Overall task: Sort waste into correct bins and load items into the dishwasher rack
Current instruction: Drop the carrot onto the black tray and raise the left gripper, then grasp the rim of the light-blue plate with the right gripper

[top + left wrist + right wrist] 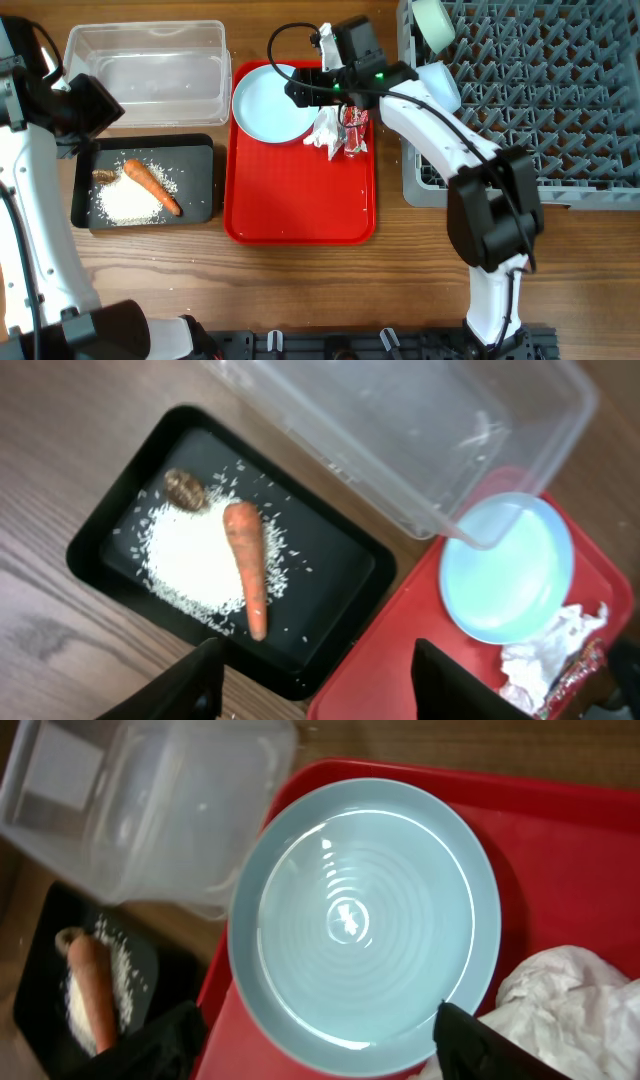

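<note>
Rack (pixel 560 110): overhead cam only.

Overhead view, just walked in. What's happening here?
Sorting is partway through. The right hand hovers open over the empty blue plate on the red tray, gripping nothing. Crumpled wrappers lie beside the plate. The carrot, rice and a brown scrap are in the black tray, with the left hand open above it. The clear box is empty. A green bowl and what looks like a second bowl sit at the rack's left edge.
</note>
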